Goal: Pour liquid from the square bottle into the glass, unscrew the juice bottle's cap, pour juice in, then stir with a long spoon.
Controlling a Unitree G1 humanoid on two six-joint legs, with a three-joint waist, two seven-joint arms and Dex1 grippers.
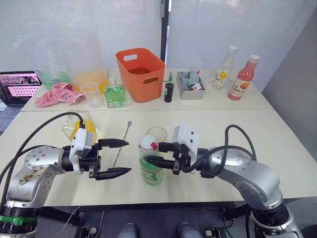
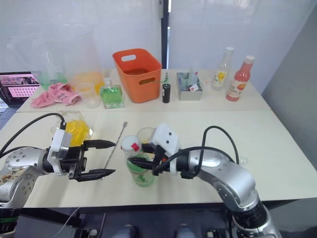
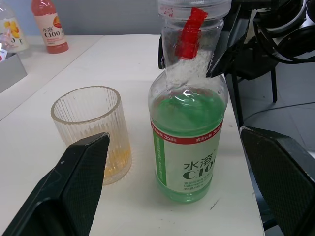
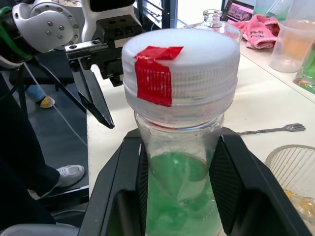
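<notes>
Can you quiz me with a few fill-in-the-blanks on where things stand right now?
1. The right gripper is clamped on the juice bottle just below its ____.
2. The left gripper has its fingers ____.
3. The long spoon lies on the ____.
4. The cap carries a strip of ____ tape.

Missing words: cap; open; table; red

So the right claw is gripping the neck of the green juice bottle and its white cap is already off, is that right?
Not quite. The right claw does grip the tall clear plastic juice bottle of green liquid at its neck, but the round white cap with red tape is on the bottle, not off. The right wrist view shows it seated on the neck.
</notes>
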